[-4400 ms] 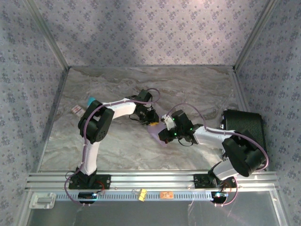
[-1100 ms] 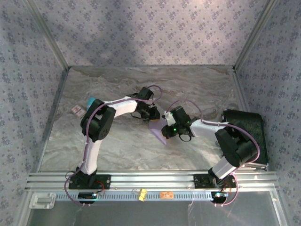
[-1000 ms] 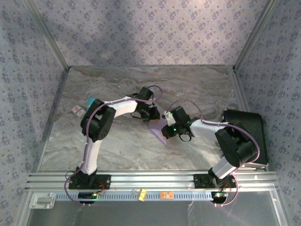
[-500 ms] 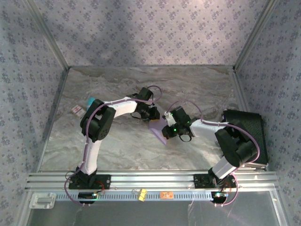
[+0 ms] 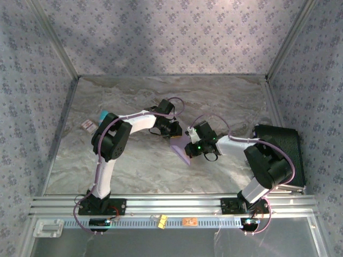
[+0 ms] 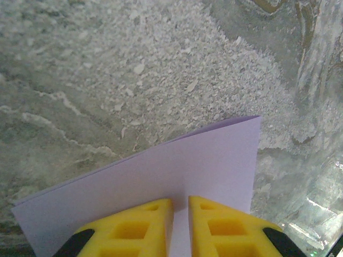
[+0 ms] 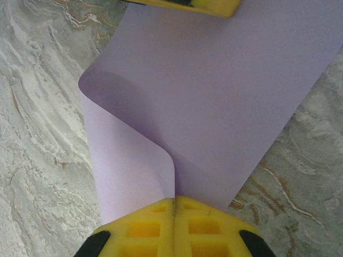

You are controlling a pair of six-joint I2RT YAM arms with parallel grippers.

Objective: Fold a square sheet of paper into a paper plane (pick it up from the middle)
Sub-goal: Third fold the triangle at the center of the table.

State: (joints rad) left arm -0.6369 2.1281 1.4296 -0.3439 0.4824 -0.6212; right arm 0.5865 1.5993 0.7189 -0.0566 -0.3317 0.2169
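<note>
Lavender sheet (image 5: pixel 180 149) looks thin, floppy and easily creased. It is over the table (image 5: pixel 134 101) centre. The left gripper (image 6: pixel 180 211) is part open over it at eleven o'clock, and the right gripper (image 7: pixel 174 206) clamps it from three, where it curls. Edges suit holding.

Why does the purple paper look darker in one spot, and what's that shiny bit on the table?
Right wrist view: the paper curls over and shades the part beneath, so that looks darker. Left wrist view: light glares off the table at the lower right.
</note>
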